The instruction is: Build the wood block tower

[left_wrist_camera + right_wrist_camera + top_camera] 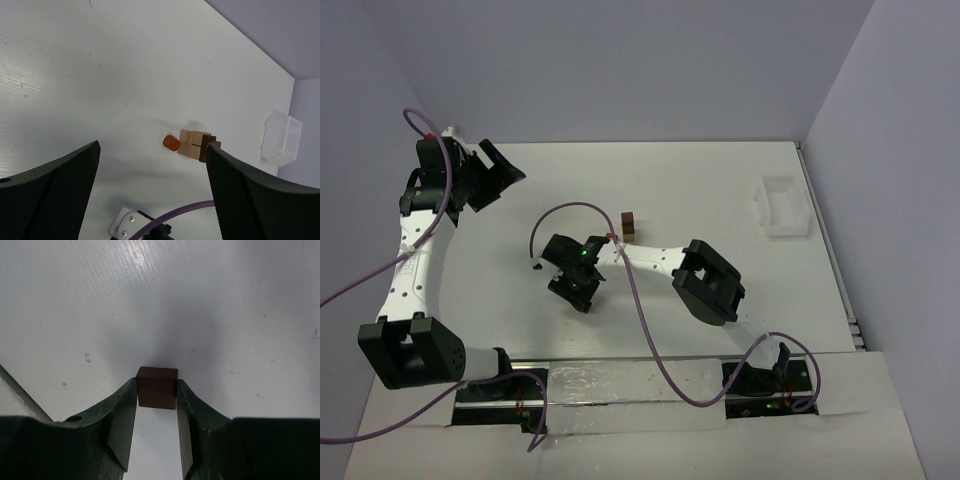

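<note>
The right claw (pixel 157 394) grips a dark block (pixel 157 384) on the tabletop (pixel 225 300), just left of the stack (pixel 629 226). The block sits squarely, with no long axis. The left claw (pixel 152 150) gapes empty, far left of the stack.

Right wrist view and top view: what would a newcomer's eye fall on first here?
First, the dark brown block pinched between the right gripper's fingers. Next, the small group of tan and dark blocks at mid-table, and the left gripper, open and empty, at the far left.
</note>
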Motion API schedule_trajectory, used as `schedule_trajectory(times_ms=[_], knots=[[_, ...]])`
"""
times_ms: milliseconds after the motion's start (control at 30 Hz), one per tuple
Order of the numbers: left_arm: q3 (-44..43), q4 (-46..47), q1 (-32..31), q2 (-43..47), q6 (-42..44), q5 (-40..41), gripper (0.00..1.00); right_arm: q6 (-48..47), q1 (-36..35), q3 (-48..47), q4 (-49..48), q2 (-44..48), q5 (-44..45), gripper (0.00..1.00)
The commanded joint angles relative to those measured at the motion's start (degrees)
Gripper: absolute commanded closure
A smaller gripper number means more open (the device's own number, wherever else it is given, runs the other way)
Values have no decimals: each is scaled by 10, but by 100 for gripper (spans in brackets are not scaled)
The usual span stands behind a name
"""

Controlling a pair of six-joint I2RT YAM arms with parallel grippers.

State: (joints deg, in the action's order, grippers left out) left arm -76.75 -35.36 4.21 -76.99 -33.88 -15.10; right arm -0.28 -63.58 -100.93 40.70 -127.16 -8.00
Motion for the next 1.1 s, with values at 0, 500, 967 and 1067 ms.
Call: schedule_trajectory(times_ms=[0,500,967,1067], knots=[[-26,21,3,-1,-4,6,8,0,-4,34,-20,21,24,65],[-32,21,4,-12,-7,3,8,-4,-10,49,-25,16,31,43],[-54,18,2,-17,8,32,9,154,71,-17,8,199,57,100],[-55,20,0,-18,6,32,9,236,125,-14,9,234,80,100]])
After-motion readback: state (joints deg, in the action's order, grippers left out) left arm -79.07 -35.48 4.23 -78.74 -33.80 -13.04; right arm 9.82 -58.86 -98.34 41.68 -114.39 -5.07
